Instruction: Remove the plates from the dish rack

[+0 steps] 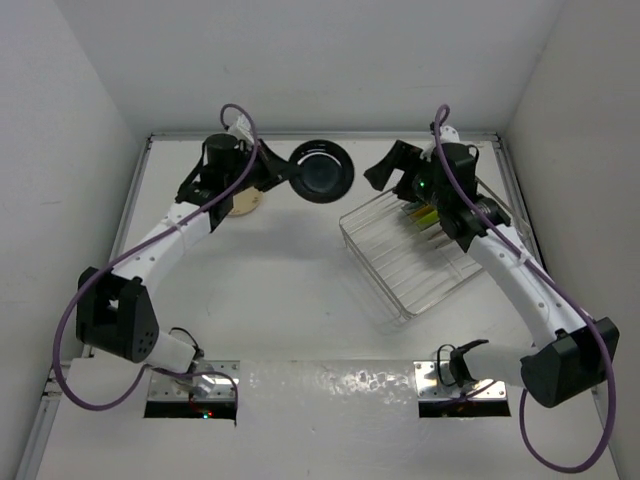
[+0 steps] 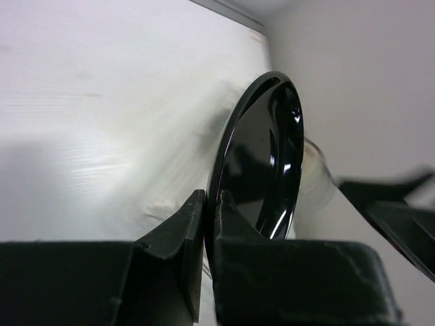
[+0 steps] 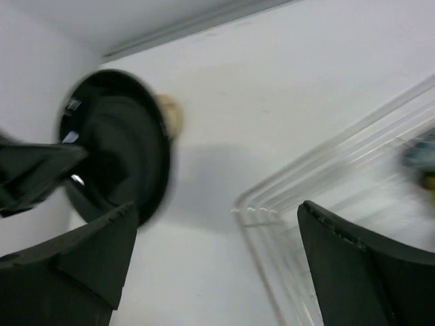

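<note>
— Left gripper (image 2: 211, 204): pressed together on the left rim of the black plate (image 2: 262, 156). Plate standing on edge, in the air, near the far wall. Safe enough?

— Hard to say. Held only by a thin strip of glossy rim. Could turn in the pinch or slide out during a fast swing, then fall onto the table (image 1: 290, 290).

— And the right gripper (image 3: 217, 221)?

— Spread wide, holding nothing, just beside the same plate. Could knock the plate's edge while pulling away, if moved sideways toward it.

— Where to put down?

— Probably near the pale plate (image 1: 247, 203), half hidden under the left arm. Risk there: released on edge instead of flat, then rolling away. Or let go from too high and striking the other one.

— Rest of the plates?

— Green and yellow plates (image 1: 425, 215), upright at the far end of the dish rack (image 1: 372, 270), on the right side of the table. Exact count impossible to tell. Light-looking rack, so could shift or tip if a plate catches while being lifted out.
</note>
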`<control>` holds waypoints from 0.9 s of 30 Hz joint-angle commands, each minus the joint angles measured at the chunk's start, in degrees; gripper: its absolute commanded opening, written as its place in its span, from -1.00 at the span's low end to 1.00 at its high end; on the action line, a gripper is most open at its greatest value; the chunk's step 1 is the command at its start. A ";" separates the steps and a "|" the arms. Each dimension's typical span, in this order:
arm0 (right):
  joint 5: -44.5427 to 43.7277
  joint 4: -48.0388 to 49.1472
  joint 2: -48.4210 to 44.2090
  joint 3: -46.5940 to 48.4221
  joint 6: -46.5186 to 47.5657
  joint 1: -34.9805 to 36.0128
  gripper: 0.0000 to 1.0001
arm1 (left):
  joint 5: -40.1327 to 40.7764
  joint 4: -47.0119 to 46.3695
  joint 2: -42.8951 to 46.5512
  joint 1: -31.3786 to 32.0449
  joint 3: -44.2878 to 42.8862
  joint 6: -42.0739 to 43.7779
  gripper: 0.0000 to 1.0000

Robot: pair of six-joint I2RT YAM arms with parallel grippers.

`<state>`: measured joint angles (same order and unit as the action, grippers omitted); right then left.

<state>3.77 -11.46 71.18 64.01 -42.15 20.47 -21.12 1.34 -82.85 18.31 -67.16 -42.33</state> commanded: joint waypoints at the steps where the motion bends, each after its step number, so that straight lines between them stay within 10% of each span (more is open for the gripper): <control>1: -17.64 -15.31 0.80 4.46 -1.27 -2.79 0.94 | 13.82 5.42 -2.49 -9.38 1.32 -3.63 -1.00; 17: -18.98 -21.05 -6.84 -0.46 9.89 -10.89 0.98 | 21.49 9.91 -23.49 -25.60 -7.72 -1.97 -0.79; 20: -18.89 -21.93 -6.40 -0.55 11.39 -11.33 0.98 | 17.27 9.03 -25.51 -25.60 -7.90 -2.06 -0.54; 25: -19.94 -26.59 -3.86 1.73 12.44 -12.38 0.98 | 17.60 11.84 -26.05 -24.72 -7.82 -1.97 0.85; 27: -20.99 -27.99 -2.89 2.87 12.62 -12.30 0.98 | 19.19 14.02 -25.35 -23.85 -8.42 -0.75 1.00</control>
<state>-15.03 -36.58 67.09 63.35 -31.16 8.51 -2.63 13.80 -108.88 -6.72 -73.52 -44.62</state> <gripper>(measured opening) 0.985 0.981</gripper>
